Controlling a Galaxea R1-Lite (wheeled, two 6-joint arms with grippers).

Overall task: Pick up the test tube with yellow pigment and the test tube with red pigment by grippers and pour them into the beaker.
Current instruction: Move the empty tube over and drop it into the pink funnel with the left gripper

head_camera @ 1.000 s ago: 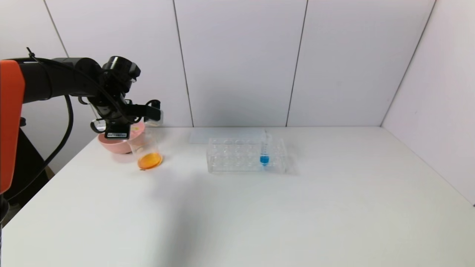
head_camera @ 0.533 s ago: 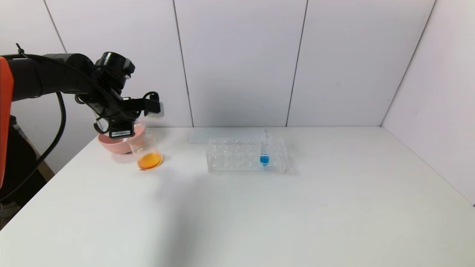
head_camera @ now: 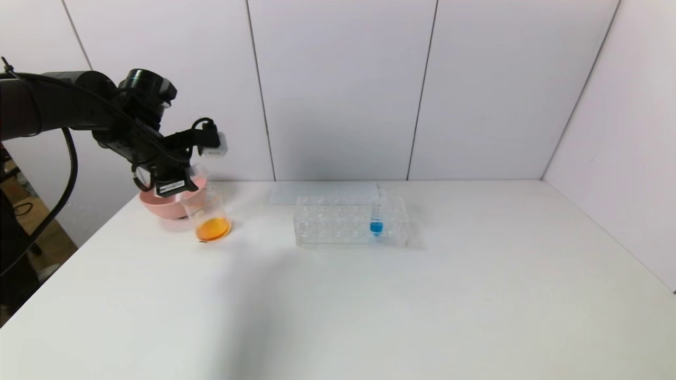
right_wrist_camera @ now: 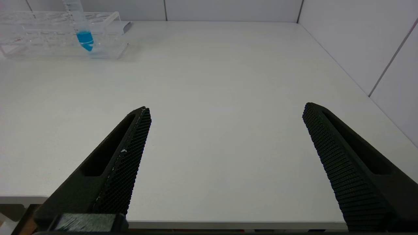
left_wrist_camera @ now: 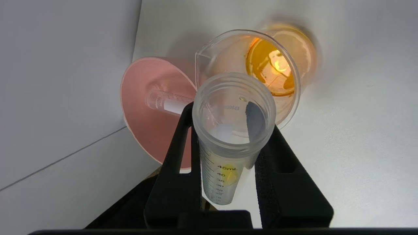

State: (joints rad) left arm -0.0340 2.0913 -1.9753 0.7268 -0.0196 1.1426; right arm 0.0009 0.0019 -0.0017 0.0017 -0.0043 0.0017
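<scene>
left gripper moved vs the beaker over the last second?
Yes. The left gripper has risen and drifted to the robot's left, away from the beaker, which stayed put.

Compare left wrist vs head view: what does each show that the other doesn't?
Left wrist only: the left gripper shut on a graduated tube with yellow traces inside, its open mouth over the beaker; another tube lies in the pink bowl.

Head only: the clear rack holding the blue-liquid tube, the white table beyond it.

Both: beaker with orange liquid, touching the pink bowl, left gripper above them.
</scene>
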